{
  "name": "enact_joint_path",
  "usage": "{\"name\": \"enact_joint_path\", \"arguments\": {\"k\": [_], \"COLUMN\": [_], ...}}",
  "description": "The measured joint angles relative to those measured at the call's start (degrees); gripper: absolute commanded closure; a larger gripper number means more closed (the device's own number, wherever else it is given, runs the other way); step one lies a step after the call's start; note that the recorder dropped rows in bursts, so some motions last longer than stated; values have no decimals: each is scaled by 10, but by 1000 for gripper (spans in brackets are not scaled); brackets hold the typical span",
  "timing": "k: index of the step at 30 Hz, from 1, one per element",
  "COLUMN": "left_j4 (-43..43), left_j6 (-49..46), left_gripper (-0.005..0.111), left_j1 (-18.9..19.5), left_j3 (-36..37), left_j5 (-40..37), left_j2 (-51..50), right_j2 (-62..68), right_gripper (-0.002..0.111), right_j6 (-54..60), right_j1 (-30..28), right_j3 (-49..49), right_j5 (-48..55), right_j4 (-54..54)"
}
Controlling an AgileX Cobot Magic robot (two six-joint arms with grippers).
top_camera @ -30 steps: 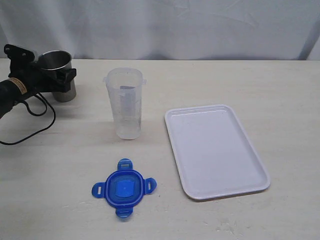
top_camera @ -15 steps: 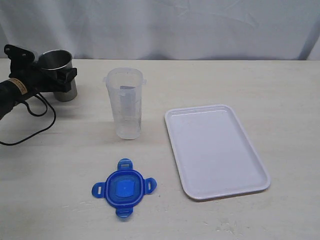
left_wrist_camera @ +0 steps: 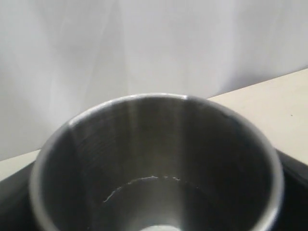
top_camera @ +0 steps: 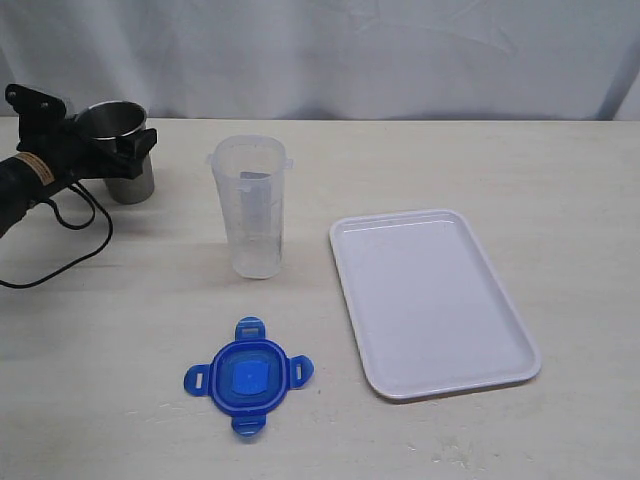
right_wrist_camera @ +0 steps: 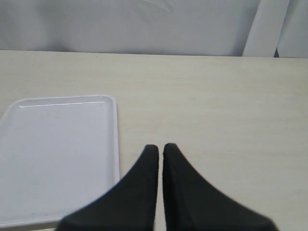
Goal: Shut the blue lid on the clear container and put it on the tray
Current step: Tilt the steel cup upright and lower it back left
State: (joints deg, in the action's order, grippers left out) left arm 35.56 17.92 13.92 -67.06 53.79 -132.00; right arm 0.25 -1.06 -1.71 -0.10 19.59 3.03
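Note:
The blue lid (top_camera: 248,376) lies flat on the table near the front, apart from the clear container (top_camera: 252,205), which stands upright and uncovered behind it. The white tray (top_camera: 430,300) lies to the right with nothing on it. My left gripper (top_camera: 120,132) is at the far left, away from all three, its jaws set wide on either side of a grey metal cup (top_camera: 122,150) that stands on the table. That cup (left_wrist_camera: 154,159) fills the left wrist view. My right gripper (right_wrist_camera: 160,147) is shut on nothing, hovering beside the tray (right_wrist_camera: 57,144); it is outside the exterior view.
A black cable (top_camera: 70,240) loops on the table under the left arm. A white cloth backdrop (top_camera: 350,50) closes off the far table edge. Bare tabletop (top_camera: 120,330) lies between the cup, container and lid.
The left gripper's near finger has shifted slightly up and outward along the cup's rim. The cup, container, lid and tray have not moved.

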Motion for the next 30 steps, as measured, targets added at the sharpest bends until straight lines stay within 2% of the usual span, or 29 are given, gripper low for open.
{"name": "enact_joint_path", "arguments": {"k": [24,29,30], "left_j4": [34,36,36], "left_j6": [-15,-15,-15], "left_gripper": [21,2,2], "left_j1": [0,0,0], "left_j3": [0,0,0], "left_j5": [3,3,3], "left_j2": [0,0,0], "right_j2": [0,0,0], "right_gripper": [104,104,104], "right_j6": [0,0,0], "right_j1": [0,0,0], "right_j3": [0,0,0], "right_j5": [0,0,0], "right_j4": [0,0,0]}}
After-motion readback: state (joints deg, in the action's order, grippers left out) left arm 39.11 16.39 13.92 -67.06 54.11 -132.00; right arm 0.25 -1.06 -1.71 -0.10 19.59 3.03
